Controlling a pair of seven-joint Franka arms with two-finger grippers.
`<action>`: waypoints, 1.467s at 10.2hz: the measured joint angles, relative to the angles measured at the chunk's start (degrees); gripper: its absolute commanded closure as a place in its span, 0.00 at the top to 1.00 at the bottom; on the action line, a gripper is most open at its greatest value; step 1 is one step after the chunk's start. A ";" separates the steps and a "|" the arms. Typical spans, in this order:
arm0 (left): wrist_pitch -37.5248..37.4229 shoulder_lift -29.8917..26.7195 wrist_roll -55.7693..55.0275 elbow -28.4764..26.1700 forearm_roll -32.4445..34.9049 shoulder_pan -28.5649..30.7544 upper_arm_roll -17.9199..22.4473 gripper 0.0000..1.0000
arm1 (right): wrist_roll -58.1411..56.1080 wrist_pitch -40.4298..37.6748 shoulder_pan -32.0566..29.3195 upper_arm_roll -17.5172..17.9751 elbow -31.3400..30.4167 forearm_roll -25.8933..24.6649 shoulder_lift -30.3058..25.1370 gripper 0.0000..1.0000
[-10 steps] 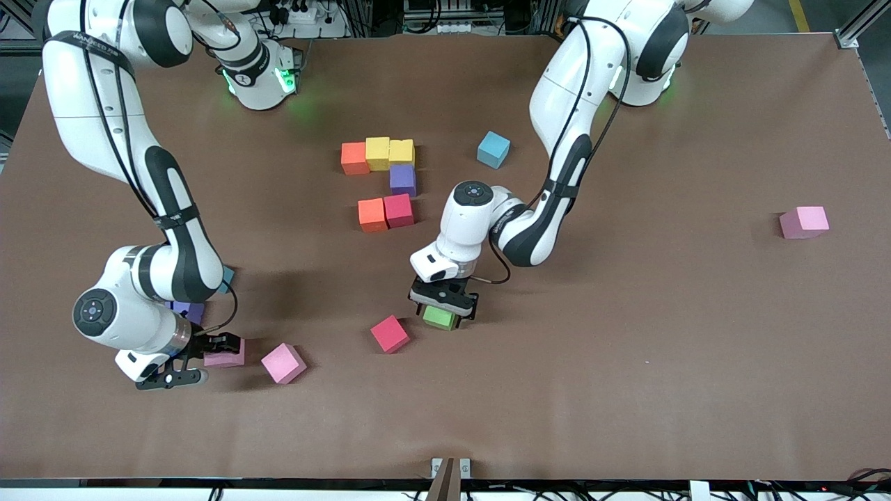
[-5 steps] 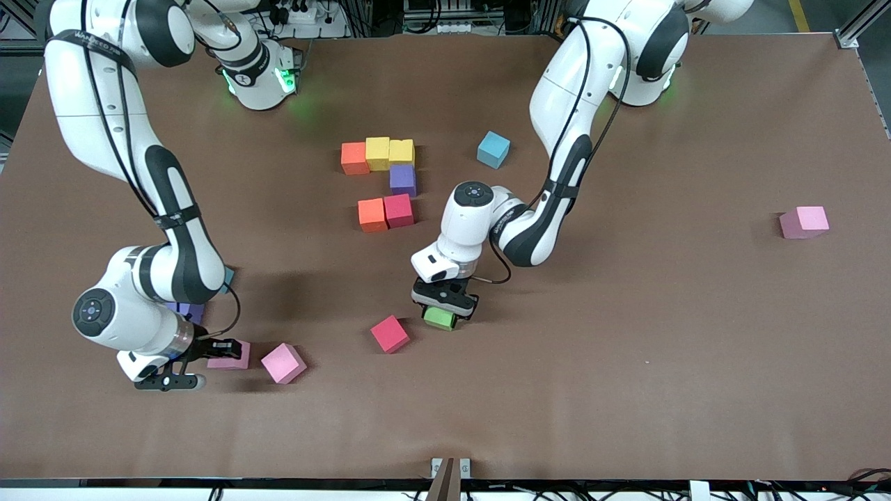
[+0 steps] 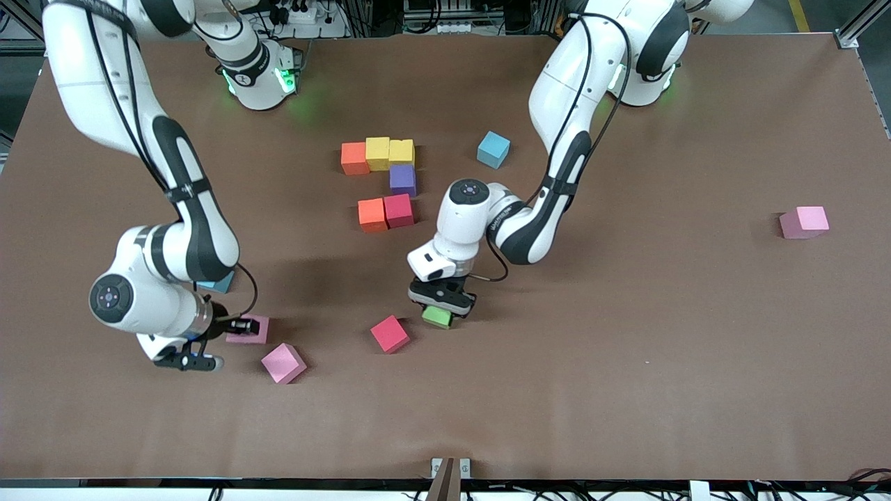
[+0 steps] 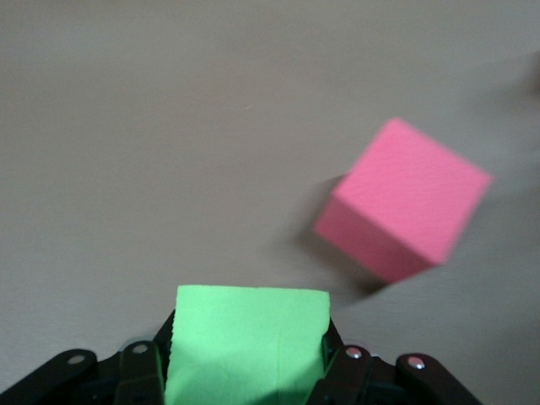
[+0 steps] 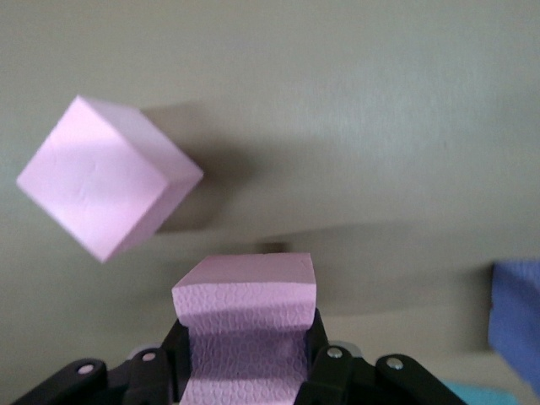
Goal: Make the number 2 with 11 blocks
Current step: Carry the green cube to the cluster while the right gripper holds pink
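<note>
Toward the right arm's end of the table, the right gripper (image 3: 240, 325) is closed on a pink block (image 3: 252, 328), its fingers pressing into the block's sides so that the foam dents inward in the right wrist view (image 5: 245, 325). Whether that block is touching the table or just above it cannot be told. Much of it is covered by the gripper in the front view. Under the right arm's wrist only a corner of a light blue block (image 3: 220, 283) shows; the right wrist view catches the edge of a purple block (image 5: 515, 322), cut off by the frame. A second pink block (image 3: 283, 362) lies loose just beside the held one, turned at an angle and nearer to the front camera.

In the middle of the table the partly built number 2 (image 3: 381, 182) stands: an orange block (image 3: 354, 158) and two yellow blocks (image 3: 389, 152) in a row, a purple one (image 3: 403, 179) below the end yellow, then an orange (image 3: 372, 214) and a red block (image 3: 399, 210) side by side.

A loose red block (image 3: 390, 333) lies nearer the camera. Just beside it the left gripper (image 3: 441, 309) is closed on the green block (image 3: 438, 316), fingers clamped on both sides; the wrist hides most of the block. Another light blue block (image 3: 493, 149) sits near the digit.

Well apart, toward the left arm's end, lies a third pink block (image 3: 804, 222).
</note>
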 measured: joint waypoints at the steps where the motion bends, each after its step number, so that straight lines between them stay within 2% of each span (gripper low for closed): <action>1: -1.85 -1.73 0.00 0.17 0.00 -0.23 -2.83 0.00 | 3.39 -0.07 0.96 0.04 -4.48 0.03 -3.25 0.00; 3: -6.32 -4.68 0.07 0.21 0.01 -1.92 -6.45 0.00 | 12.85 -0.09 3.97 0.09 -13.74 0.07 -10.15 0.00; 5: -10.78 -5.88 4.82 0.20 0.02 -3.28 -9.46 0.00 | 21.86 -0.03 6.23 0.16 -21.92 0.07 -16.66 0.00; 7: -13.42 -6.06 10.00 0.22 0.02 -3.30 -12.48 0.00 | 26.44 -0.02 6.32 0.02 -26.89 0.08 -20.95 0.00; 10: -19.20 -6.15 17.36 0.68 0.02 -3.33 -16.30 0.00 | 31.56 0.05 4.74 -0.65 -28.40 0.10 -23.00 0.00; 13: -19.96 -7.79 20.59 3.37 0.01 -4.06 -18.22 0.00 | 36.07 0.26 2.94 -3.96 -28.40 0.21 -23.01 0.00; 15: -18.52 -8.14 21.96 6.85 0.01 -4.40 -19.10 0.00 | 43.76 0.54 3.92 -3.99 -28.38 0.27 -23.02 0.00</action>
